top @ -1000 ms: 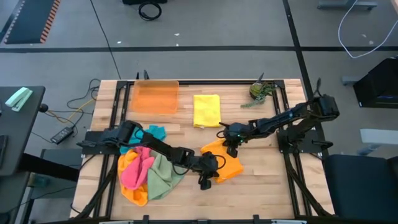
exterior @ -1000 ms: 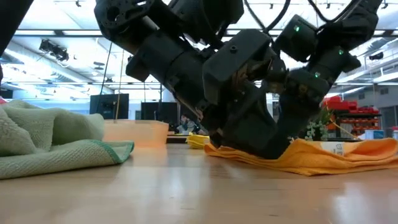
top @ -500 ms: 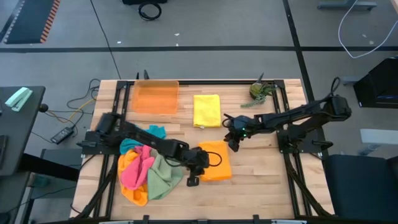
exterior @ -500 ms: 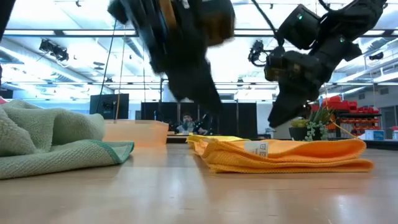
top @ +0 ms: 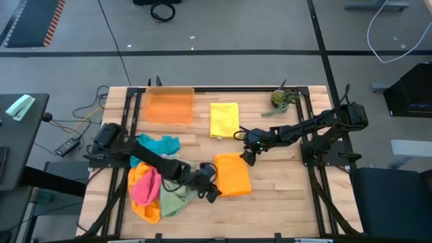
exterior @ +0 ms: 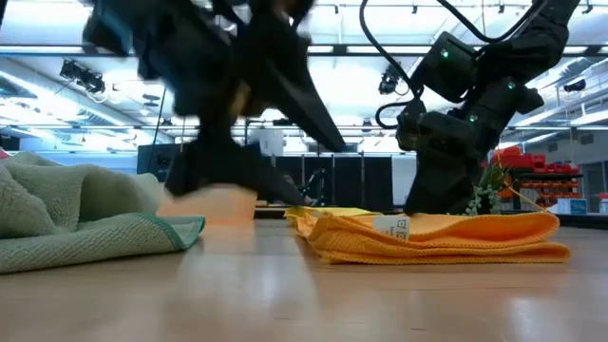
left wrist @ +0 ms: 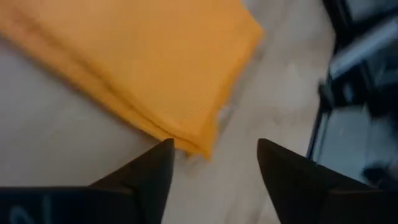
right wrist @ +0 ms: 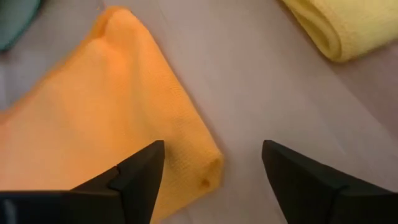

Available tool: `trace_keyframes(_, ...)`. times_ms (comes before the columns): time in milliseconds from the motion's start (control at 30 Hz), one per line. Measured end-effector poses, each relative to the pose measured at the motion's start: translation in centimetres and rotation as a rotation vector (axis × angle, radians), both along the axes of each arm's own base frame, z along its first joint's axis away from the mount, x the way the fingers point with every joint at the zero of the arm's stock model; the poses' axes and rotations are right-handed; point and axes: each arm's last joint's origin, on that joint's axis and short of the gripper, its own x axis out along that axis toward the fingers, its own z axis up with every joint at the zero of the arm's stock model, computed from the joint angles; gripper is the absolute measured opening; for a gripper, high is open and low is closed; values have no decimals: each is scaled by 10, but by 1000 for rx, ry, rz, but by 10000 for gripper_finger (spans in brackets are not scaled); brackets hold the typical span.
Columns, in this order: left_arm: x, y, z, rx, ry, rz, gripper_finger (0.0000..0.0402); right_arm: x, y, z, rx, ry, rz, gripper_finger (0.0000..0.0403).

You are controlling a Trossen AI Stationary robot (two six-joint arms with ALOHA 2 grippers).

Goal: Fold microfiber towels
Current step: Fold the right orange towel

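Lying flat near the middle of the table, toward its front edge, the orange towel [top: 233, 174] is sitting folded into a neat rectangle, its white tag [exterior: 388, 226] showing on the upper layer in the low view. Both grippers are hanging just off it with nothing held. The left gripper [top: 210, 192] is hovering at the towel's front left corner, and its wrist view is showing two dark fingers [left wrist: 147, 176] spread apart with only bare wood and the towel's corner between them. The right gripper [top: 247, 156] is hovering at the towel's back right corner, its fingers [right wrist: 140, 175] likewise standing wide with nothing between them.

Judging by how things are lying, this fold is looking finished. A yellow towel [top: 224, 119] is resting already folded near the table's back edge, beside the orange tray [top: 169, 105], which is sitting toward the back left corner. So two towels are appearing done.

Most of the work is waiting at the front left: a heap [top: 156, 191] of pink, sage green and orange cloths is lying crumpled, with a teal-blue towel [top: 156, 145] bunched just behind it. Probably the folded orange towel is needing to go next to the yellow one before another is pulled from the heap.
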Motion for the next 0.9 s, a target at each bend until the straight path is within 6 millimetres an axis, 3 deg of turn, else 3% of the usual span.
trace_keyframes(133,-4,3,-25,-42,37,131,263,2,0,-4,6,11,9,280)
trace_keyframes(567,9,-3,-48,-65,46,173,243,3,5,-8,-5,20,17,274)
trace_keyframes(733,9,-2,-53,-51,67,186,226,6,8,-13,-35,13,7,237)
trace_keyframes(900,9,0,-56,-23,70,209,184,6,9,-14,-66,16,-14,164)
